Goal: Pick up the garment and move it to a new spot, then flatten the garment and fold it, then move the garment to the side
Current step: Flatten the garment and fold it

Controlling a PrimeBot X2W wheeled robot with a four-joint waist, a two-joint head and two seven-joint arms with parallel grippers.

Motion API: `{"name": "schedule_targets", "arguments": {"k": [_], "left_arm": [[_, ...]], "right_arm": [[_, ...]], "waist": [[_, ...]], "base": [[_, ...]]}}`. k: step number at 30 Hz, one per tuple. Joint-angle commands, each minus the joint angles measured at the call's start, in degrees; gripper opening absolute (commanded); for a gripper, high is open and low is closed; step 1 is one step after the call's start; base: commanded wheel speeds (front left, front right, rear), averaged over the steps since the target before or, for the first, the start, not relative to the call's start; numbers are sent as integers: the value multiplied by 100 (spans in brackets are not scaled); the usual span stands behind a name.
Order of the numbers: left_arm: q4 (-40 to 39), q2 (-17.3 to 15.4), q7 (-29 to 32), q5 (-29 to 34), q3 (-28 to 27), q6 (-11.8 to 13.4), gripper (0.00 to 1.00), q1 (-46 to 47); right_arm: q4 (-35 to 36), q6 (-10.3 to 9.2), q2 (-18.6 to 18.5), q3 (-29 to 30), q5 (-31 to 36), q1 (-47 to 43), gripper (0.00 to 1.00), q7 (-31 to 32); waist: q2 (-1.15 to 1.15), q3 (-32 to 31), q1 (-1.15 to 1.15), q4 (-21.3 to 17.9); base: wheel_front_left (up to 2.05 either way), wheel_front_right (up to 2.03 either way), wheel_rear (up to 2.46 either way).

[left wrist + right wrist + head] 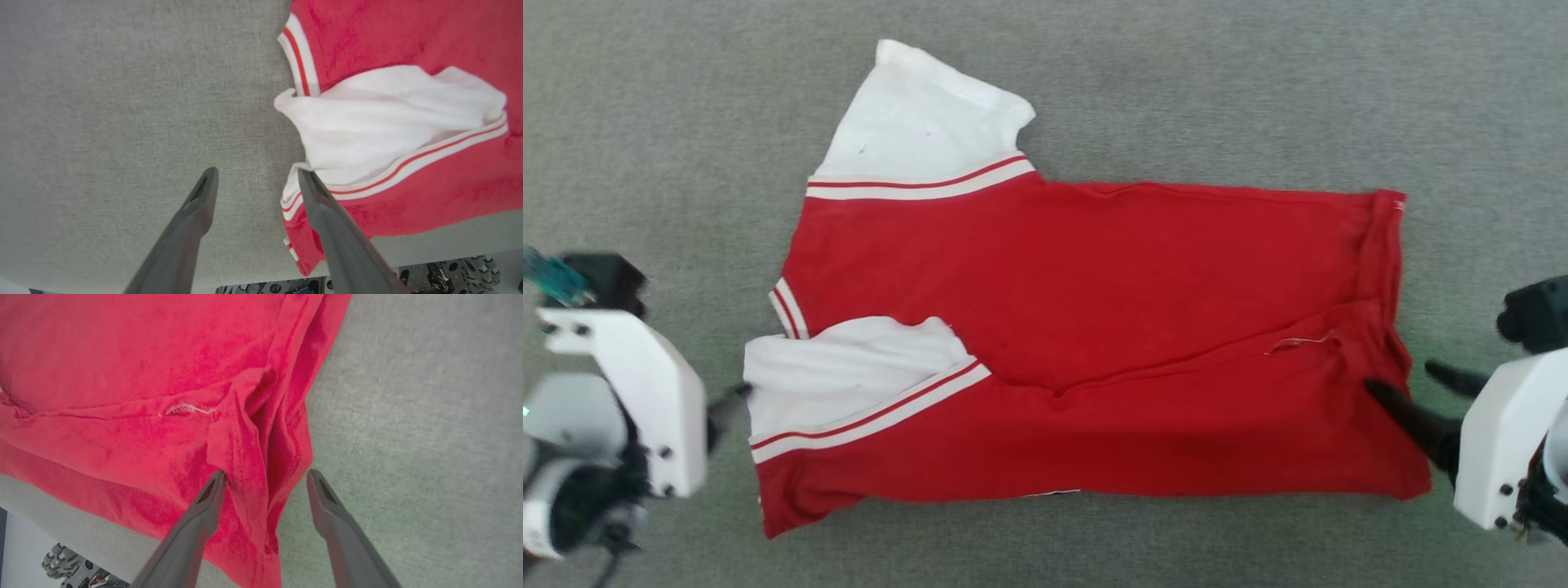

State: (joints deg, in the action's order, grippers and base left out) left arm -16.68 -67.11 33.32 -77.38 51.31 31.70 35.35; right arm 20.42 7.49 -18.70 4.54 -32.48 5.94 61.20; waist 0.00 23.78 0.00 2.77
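Grey mat (pixel 1258 98) lay beneath the red T-shirt (pixel 1094 269), seemingly thin, limp and light. With fingers released, the left gripper (pixel 257 175) and right gripper (pixel 265 475) flanked it; pinching the frame-left shoulder edge (pixel 756 425) and frame-right hem (pixel 1388 286) looked best.

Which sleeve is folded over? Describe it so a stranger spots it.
The red garment lies on the grey surface. At its end beside the left gripper sits a white sleeve. Unlike the other sleeve, flat on the grey, it folds onto the red body.
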Motion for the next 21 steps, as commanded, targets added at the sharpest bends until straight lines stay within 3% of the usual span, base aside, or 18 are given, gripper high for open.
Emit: {"name": "schedule_targets", "arguments": {"k": [1,5,10,21], "left_arm": [[-35,-100,63,82,-77,-17,100,160],[-33,-276,238,227,-181,-118,100,483],[432,-83,360,615,-275,-592,100,1143],[2775,1269,246,1540,10,-1989,100,2580]], "right_arm": [[101,0,28,28,64,95,100,-183],[257,0,128,13,137,171,100,-646],[340,0,336,-31,325,350,100,-1564],[107,0,794,-265,841,655,100,-3342]], "waist": [[0,-51,0,-104],[0,-120,0,-258],[0,-255,0,-550],[0,-385,0,-1239]], "base": [[0,0,0],[0,0,0],[0,0,0],[0,0,0]]}}
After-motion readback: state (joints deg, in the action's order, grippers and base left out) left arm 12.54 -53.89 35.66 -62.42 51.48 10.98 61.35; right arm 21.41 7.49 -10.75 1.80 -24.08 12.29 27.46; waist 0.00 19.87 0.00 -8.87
